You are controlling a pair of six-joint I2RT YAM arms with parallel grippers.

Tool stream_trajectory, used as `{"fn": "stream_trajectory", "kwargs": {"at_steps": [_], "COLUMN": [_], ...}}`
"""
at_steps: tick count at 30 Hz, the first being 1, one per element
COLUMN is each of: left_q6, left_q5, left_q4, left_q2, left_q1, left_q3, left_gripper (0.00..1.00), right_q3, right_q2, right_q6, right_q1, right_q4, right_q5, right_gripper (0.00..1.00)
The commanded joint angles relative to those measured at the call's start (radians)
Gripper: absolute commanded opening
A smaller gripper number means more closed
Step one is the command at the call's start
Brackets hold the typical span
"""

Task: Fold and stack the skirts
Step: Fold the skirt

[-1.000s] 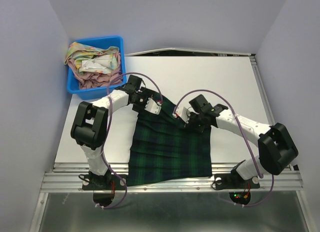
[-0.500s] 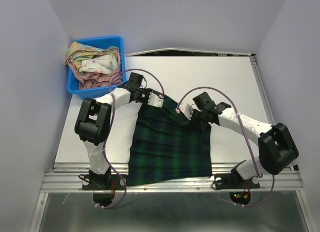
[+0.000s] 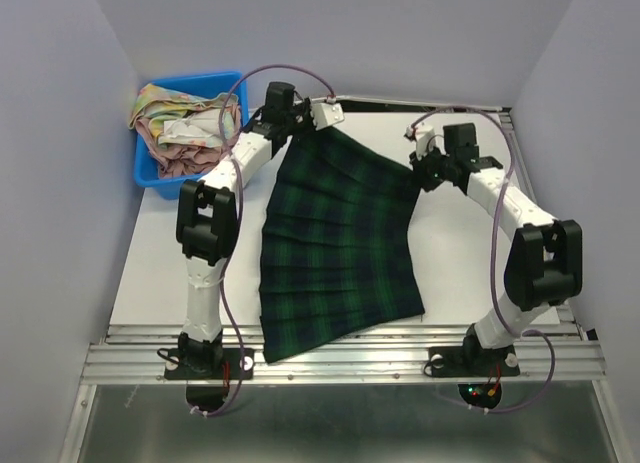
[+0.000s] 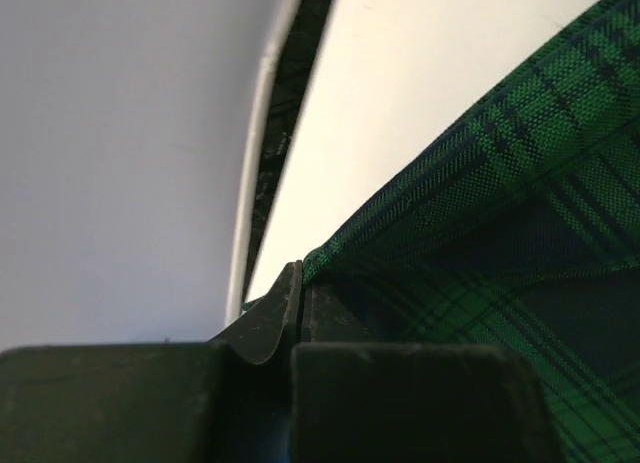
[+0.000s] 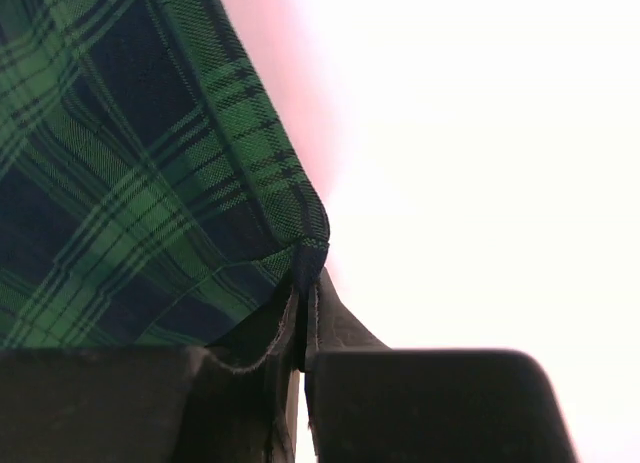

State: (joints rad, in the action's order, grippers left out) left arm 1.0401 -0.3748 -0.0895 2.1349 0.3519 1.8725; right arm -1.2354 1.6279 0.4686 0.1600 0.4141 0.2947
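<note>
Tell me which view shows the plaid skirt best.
Top external: the whole plaid skirt shows, from the near hem to the two held far corners. Each wrist view shows only one plaid corner pinched in shut jaws.

Bare white tabletop [image 3: 460, 273] is left open at 3 and 9 o'clock of the spread dark green-navy plaid pleated skirt [image 3: 335, 243]; 10 o'clock is blocked by the cloth-filled blue plastic bin [image 3: 195, 81].

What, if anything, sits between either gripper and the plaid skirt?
Nothing visible. The left gripper and right gripper are each shut on a far corner of the plaid skirt, cloth directly between the fingers. The blue bin stands off to the left, apart from it.
</note>
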Motion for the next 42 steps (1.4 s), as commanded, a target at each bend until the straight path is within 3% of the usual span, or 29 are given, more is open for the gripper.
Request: {"fn": "stream_trajectory", "kwargs": {"at_steps": [1,5,8,13,14,20,27,34,38,42], "left_q6": [-0.103,-0.091,-0.057,0.018,0.015,-0.083,-0.239,-0.232,-0.294,-0.350], "left_q5": [0.146,0.174,0.145,0.233,0.261,0.410,0.380,0.364,0.350,0.329], "left_q4": [0.053,0.019,-0.034,-0.122,-0.125,-0.190,-0.320,-0.260,-0.228,-0.222], "left_q2": [0.032,0.019,-0.078,-0.334,-0.374,-0.611,-0.775,-0.718,-0.609,-0.511], "left_q1": [-0.030,-0.028,-0.024,0.053,0.071,0.245,0.280,0.317,0.314,0.308], "left_q3": [0.215,0.292,0.208,-0.119,-0.235,-0.596,-0.778,-1.007,-0.971,-0.879], "left_gripper": [0.00,0.00,0.00,0.00,0.00,0.00,0.00,0.00,0.00,0.00], "right_q3": [-0.173,-0.230,-0.204,-0.104,-0.066,0.088,0.302,0.528,0.501,0.374], "right_q2": [0.059,0.067,0.038,-0.016,-0.037,-0.146,-0.345,-0.324,-0.209,-0.093], "right_q6": [-0.061,-0.039,0.007,0.105,0.126,0.266,0.409,0.374,0.272,0.210], "right_q1": [-0.063,-0.085,-0.085,-0.085,-0.085,-0.085,-0.085,-0.074,-0.074,-0.074], "right_q4": [-0.020,-0.014,0.011,0.015,0.015,0.015,0.092,-0.062,-0.132,-0.149], "right_q5": [0.021,0.061,0.115,0.158,0.162,0.182,0.286,0.213,0.164,0.155], "right_gripper": [0.01,0.01,0.01,0.01,0.01,0.01,0.01,0.01,0.01,0.01]}}
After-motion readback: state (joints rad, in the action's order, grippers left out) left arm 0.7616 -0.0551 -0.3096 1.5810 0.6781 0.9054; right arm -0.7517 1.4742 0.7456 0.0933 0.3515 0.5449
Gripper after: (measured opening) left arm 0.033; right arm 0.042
